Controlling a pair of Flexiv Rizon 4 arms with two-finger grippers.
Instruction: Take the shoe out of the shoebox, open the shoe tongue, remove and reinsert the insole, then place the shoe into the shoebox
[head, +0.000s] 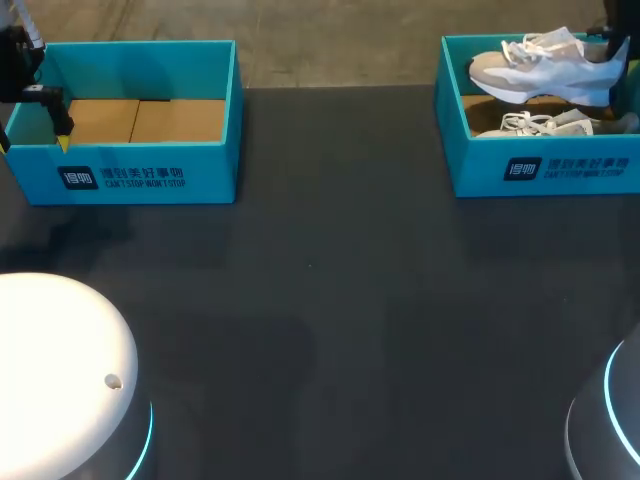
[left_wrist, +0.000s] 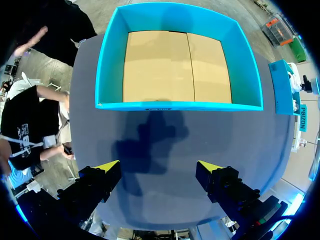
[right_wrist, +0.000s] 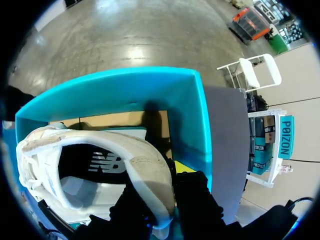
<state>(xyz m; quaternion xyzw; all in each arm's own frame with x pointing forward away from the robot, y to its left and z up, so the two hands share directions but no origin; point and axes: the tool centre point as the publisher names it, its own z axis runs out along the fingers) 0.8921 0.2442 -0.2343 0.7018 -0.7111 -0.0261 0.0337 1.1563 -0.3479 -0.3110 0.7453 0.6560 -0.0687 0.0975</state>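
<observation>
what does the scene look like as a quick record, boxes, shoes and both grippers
left box: empty inside
right box: holds second shoe
held shoe: white, heel gripped, raised over right box
left gripper: open, nothing between fingers, facing left box
right gripper: shut on held shoe

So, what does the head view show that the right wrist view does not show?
Only head: the empty teal cardboard box with the left arm's jaws near it, and a second white sneaker lying in the right teal shoebox. Only right wrist: the right jaws closed on the heel of the raised white mesh sneaker. Both: that sneaker, that shoebox, the dark table.
</observation>
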